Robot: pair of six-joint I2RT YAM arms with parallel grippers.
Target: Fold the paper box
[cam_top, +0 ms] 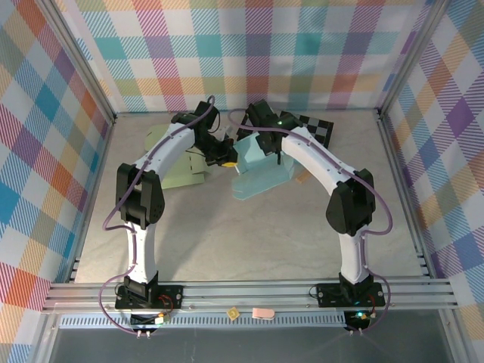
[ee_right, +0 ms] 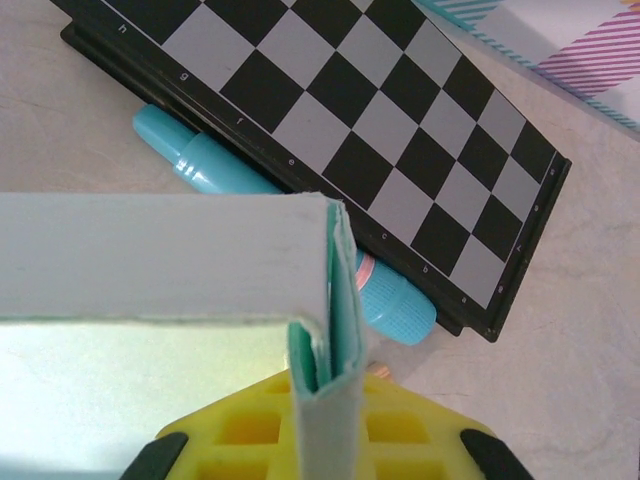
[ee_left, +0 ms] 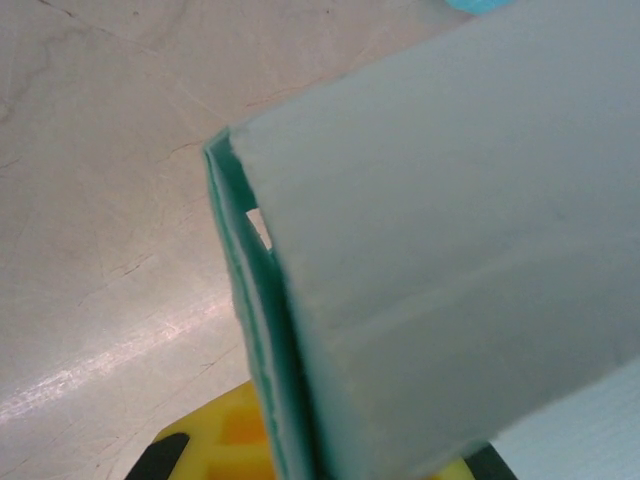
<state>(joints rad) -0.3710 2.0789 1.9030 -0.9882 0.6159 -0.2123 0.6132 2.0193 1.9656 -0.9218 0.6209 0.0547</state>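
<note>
Centre of frame | left gripper (cam_top: 226, 158) and right gripper (ee_right: 325, 425) each clamped on paper box (cam_top: 262, 174) wall | risk: opposing pulls could tear or crease thin card

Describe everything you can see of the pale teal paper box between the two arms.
The paper box is matte, pale teal card, with a darker teal face showing along its edges. It is partly folded: walls stand up with doubled, layered edges, and it is not yet closed. It is held above the table towards the back, just in front of the chessboard. The left gripper pinches one folded corner edge, and the right gripper pinches an upright flap.
</note>
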